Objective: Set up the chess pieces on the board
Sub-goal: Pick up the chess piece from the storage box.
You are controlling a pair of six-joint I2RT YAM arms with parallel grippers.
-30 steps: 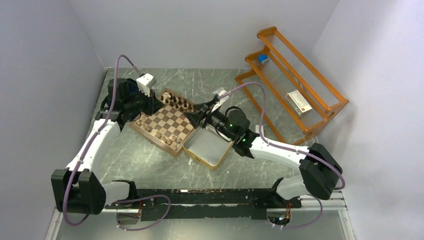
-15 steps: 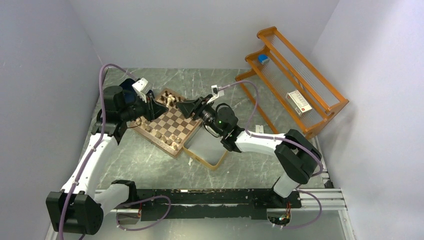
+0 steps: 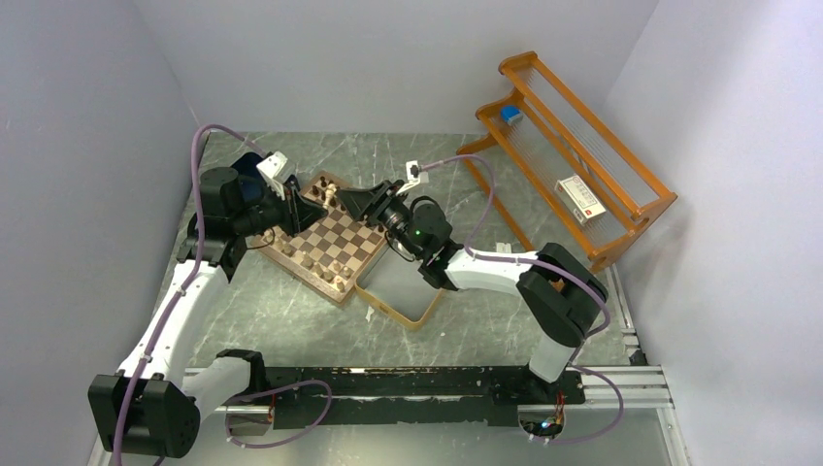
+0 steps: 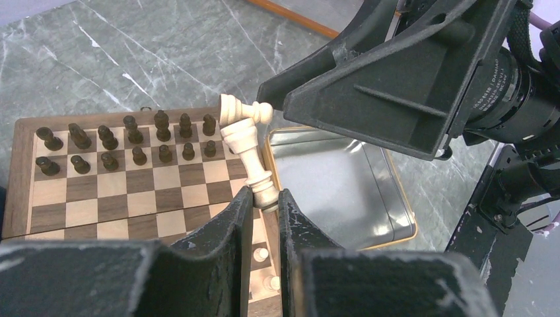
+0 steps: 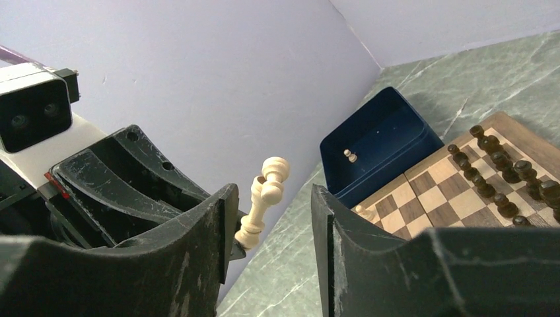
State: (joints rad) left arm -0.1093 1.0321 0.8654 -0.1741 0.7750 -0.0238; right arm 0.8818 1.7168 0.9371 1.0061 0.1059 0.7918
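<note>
While my left gripper [image 4: 263, 201] is pinching a pale chessman [image 4: 245, 142] by its base, in the air over the board [image 4: 20, 132] edge beside the silver tin [image 4: 343, 178], my right gripper [image 5: 272, 191] is standing part-open around its upper end, with neither finger plainly touching. I am judging it light, hard and smooth: turned wood, apt to twist out of a pinch, so the narrow waist is offering the surest hold. A second pale head is showing on top; I cannot tell whether that is another piece. Dark chessmen [image 4: 132, 125] are filling two rows.

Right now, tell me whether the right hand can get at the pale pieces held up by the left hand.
Probably yes: the pale pieces stick up clear of the left hand, and the right hand is open around them, nothing between.
</note>
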